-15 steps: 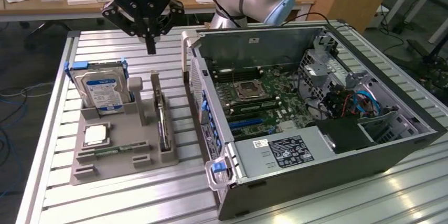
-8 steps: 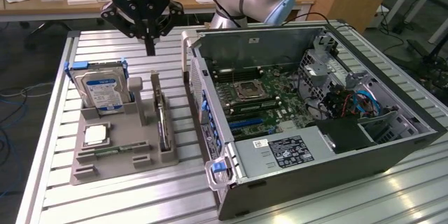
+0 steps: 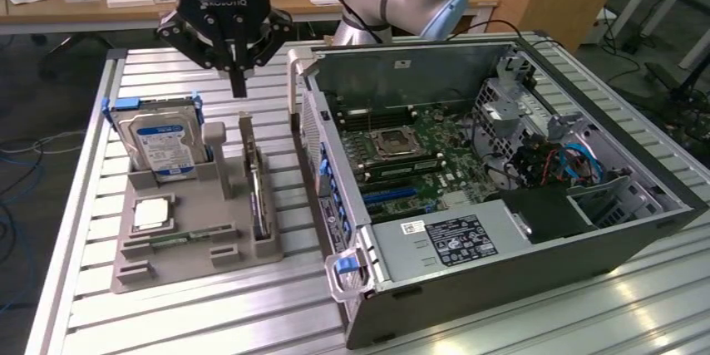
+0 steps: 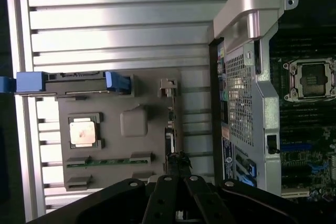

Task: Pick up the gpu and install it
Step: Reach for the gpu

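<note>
Barely started, tbh. Seeing the slim dark gpu card (image 3: 258, 201) (image 4: 169, 129) sitting on edge in the grey plastic holder tray (image 3: 166, 259) (image 4: 152, 103), at 9 o'clock of the open black computer case (image 3: 500, 288) (image 4: 252, 93) in the exterior view. Got the black gripper (image 3: 238, 89) (image 4: 177, 161) hovering over its 12 o'clock end, pinched together and empty. Yet to grab or install it.

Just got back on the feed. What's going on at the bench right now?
The arm's gripper hovers over the grey parts tray, fingers together and holding nothing. It is lined up above the gpu, which stands on edge in its tray slot on the side nearest the open computer case. The gpu is not yet picked up. A hard drive stands upright in the same tray.
</note>
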You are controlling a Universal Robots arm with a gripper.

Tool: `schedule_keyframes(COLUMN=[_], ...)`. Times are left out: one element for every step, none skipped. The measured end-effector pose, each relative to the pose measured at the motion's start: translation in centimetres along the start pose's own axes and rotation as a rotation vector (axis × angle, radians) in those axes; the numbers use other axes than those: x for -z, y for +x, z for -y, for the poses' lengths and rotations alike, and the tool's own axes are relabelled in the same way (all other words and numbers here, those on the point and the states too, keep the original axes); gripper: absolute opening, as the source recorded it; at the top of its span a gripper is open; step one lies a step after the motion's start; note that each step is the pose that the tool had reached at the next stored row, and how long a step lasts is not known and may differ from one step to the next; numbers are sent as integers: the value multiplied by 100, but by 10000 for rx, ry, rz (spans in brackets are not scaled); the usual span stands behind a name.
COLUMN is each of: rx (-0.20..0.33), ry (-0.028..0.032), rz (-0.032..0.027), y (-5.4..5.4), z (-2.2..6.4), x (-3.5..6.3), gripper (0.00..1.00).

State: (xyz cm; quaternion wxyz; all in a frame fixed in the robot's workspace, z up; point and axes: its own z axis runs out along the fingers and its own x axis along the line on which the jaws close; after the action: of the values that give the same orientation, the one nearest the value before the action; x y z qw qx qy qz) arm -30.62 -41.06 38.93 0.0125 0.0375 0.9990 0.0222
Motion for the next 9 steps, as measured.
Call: schedule_keyframes(rx=[1, 1, 1, 1, 0, 1, -1, 0, 1], ry=[0, 0, 0, 1, 0, 0, 0, 0, 1], rz=[-1, -1, -1, -1, 0, -1, 0, -1, -1], y=[-1, -2, -3, -3, -3, -4, -3, -4, -4], z=[26, 51, 77, 101, 123, 145, 167, 191, 213], x=[2, 2, 4, 5, 6, 7, 8, 9, 10], gripper=[11, 11, 11, 11, 11, 11, 11, 11, 11])
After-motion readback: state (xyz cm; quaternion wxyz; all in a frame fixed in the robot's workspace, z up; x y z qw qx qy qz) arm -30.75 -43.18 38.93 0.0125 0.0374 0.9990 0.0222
